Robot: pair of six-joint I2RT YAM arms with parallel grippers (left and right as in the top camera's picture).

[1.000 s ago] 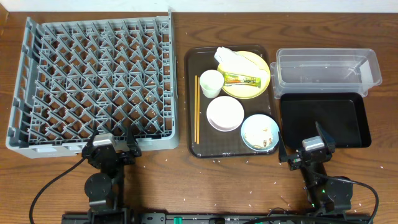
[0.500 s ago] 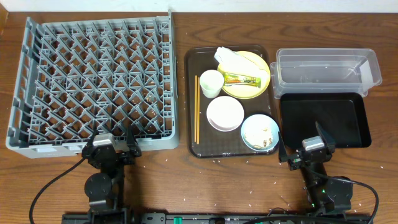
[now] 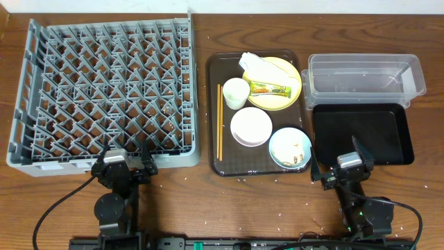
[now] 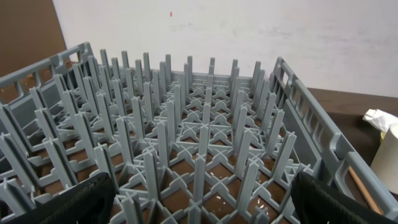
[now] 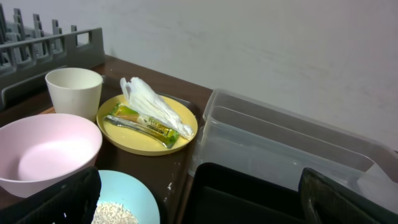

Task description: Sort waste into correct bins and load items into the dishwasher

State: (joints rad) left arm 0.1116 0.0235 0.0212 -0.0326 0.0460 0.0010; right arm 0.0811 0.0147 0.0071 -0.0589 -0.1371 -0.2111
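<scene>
The grey dishwasher rack (image 3: 104,83) fills the left. My left gripper (image 3: 125,154) stands open at its near edge, looking in over the pegs (image 4: 186,124). On the brown serving tray (image 3: 215,149) a yellow plate (image 3: 286,72) carries a white napkin (image 3: 255,64) and a yellow-green wrapper (image 3: 270,88). Beside it are a white cup (image 3: 236,92), a pale pink bowl (image 3: 251,127), chopsticks (image 3: 220,121) and a blue bowl (image 3: 290,147) holding rice scraps (image 5: 115,214). My right gripper (image 3: 338,156) is open, between the blue bowl and the black tray bin (image 3: 361,132). The clear tub (image 3: 364,78) lies behind.
Rice grains are scattered on the wooden table (image 3: 229,201) in front of the serving tray and under the rack. A pale wall (image 5: 261,43) rises behind the table. Both arm bases and their cables sit along the near edge.
</scene>
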